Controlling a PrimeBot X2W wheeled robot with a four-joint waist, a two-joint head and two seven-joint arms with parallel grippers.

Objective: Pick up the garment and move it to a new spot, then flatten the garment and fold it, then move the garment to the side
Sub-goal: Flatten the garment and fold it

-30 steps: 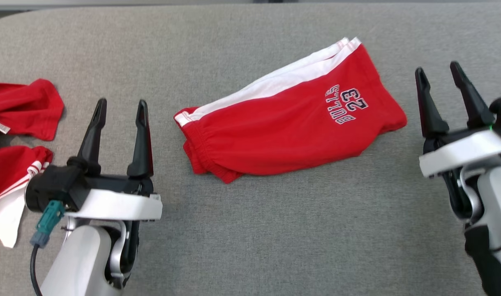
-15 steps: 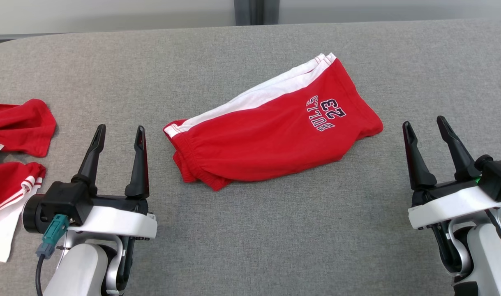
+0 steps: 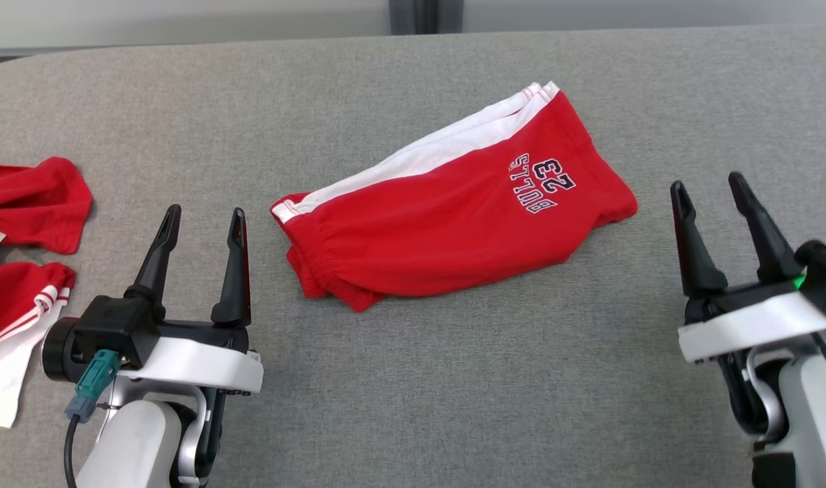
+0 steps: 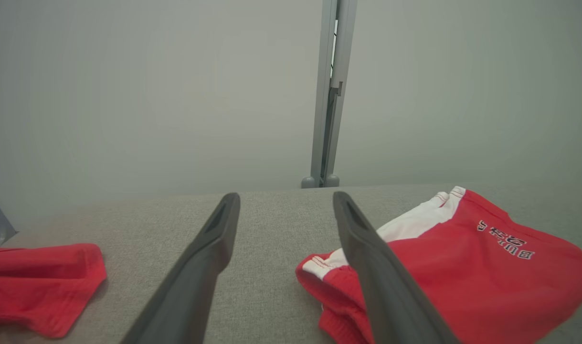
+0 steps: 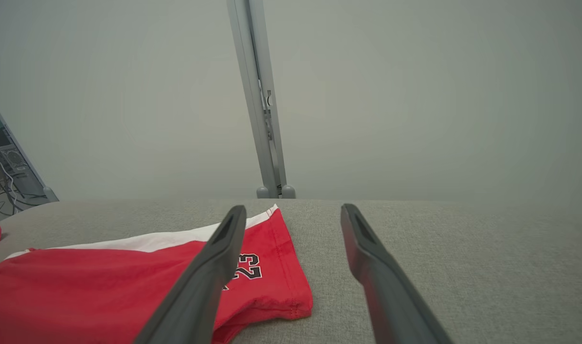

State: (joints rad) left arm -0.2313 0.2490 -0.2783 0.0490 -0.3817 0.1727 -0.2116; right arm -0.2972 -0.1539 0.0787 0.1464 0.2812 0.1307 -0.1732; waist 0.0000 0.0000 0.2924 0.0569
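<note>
Red folded shorts [image 3: 453, 224] on grey table [image 3: 413, 379], left fingers [image 3: 158, 254] apart and empty, right fingers [image 3: 690, 237] apart and empty

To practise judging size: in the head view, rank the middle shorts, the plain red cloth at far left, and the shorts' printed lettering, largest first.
1. shorts
2. red cloth, though the picture's edge cuts it off, so its full size is unsure
3. lettering

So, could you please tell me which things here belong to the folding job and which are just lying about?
In the job: red Bulls 23 shorts, left tool, right tool, both open.
Lying about: red garment at the left edge of the grey table, red-and-white garment just nearer the robot.
</note>
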